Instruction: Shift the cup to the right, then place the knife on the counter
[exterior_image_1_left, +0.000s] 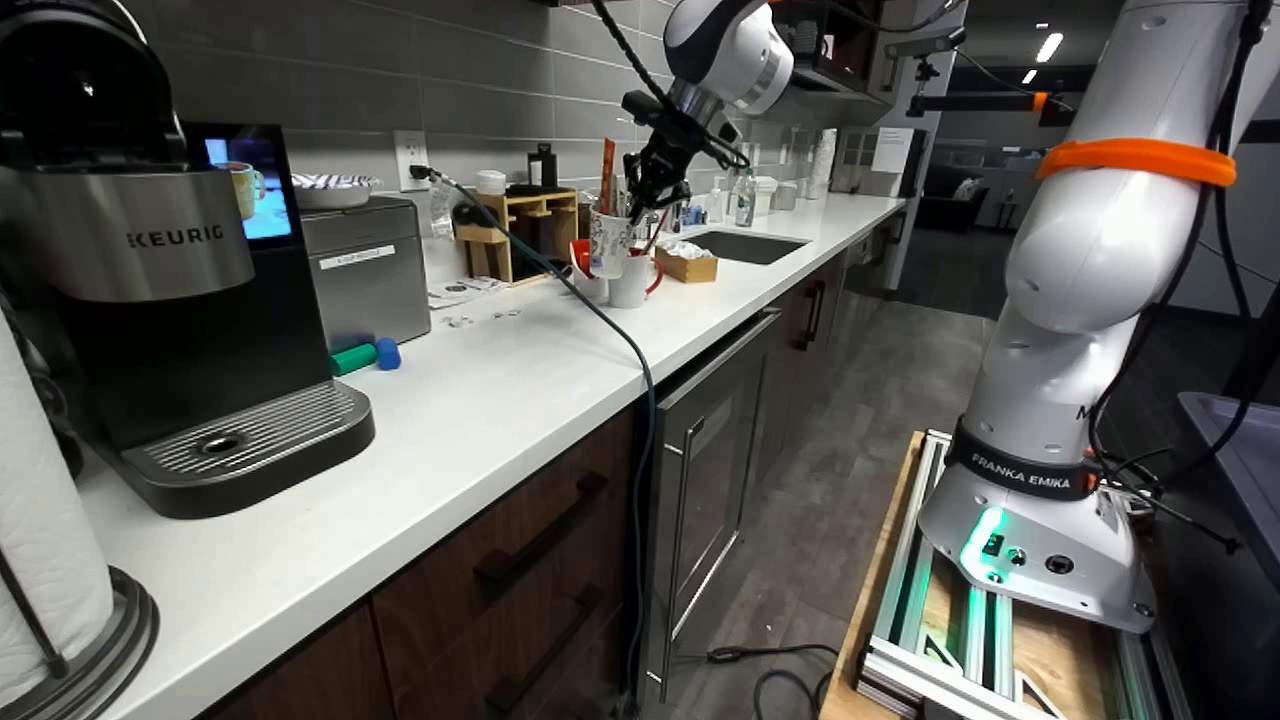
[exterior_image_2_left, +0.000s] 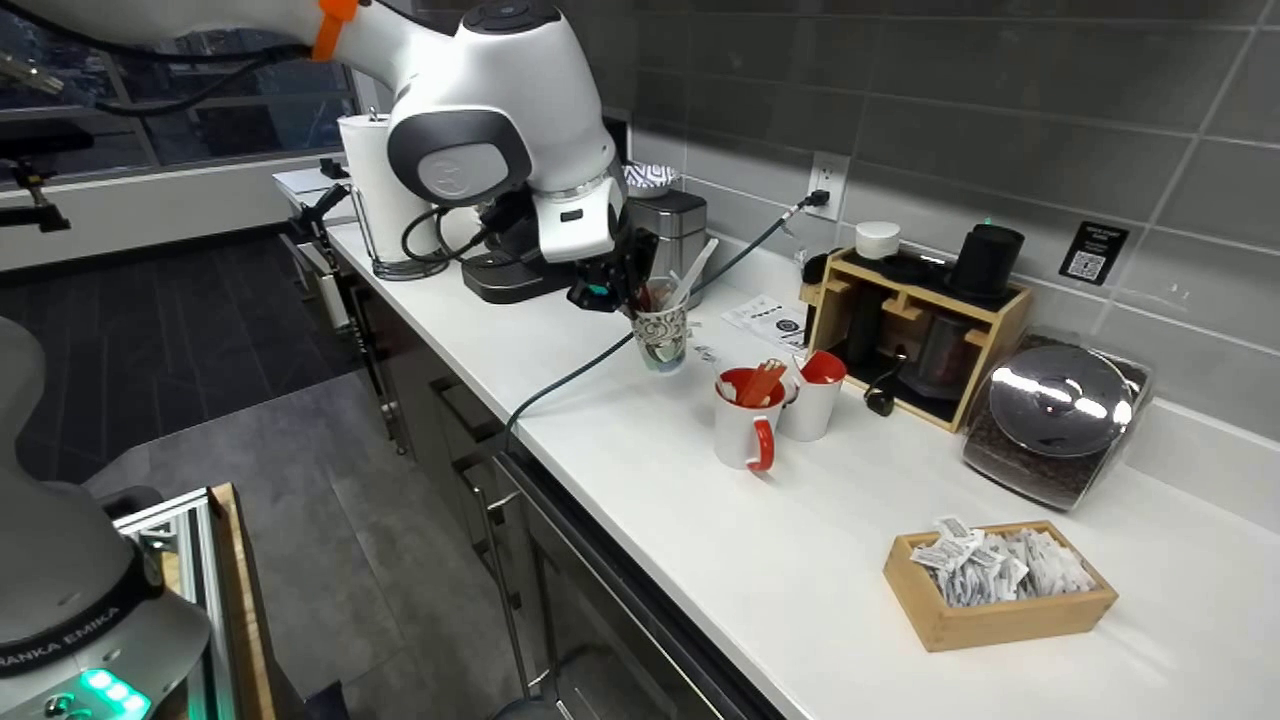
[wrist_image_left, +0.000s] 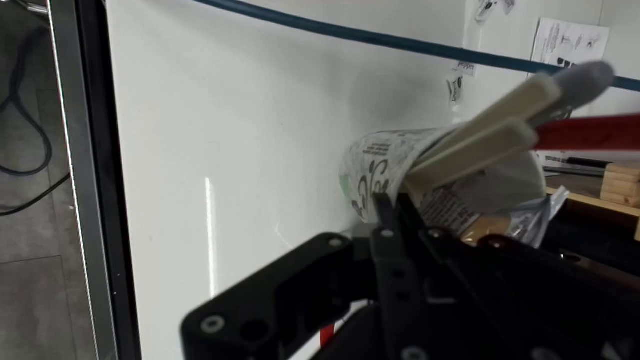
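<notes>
Counter (exterior_image_1_left: 500, 390): white worktop, long, straight front edge. Gripper (wrist_image_left: 395, 200): fingers pinched on wall of cup (exterior_image_2_left: 661, 338), near rim. Cup: patterned, utensil-filled, apparently raised off counter, near red-lined mugs (exterior_image_2_left: 737, 437); shift judged begun, setting-down outstanding. Pale handles (wrist_image_left: 471, 155): leaning in cup; knife possibly among them, cannot tell which; placing judged not yet done.
</notes>
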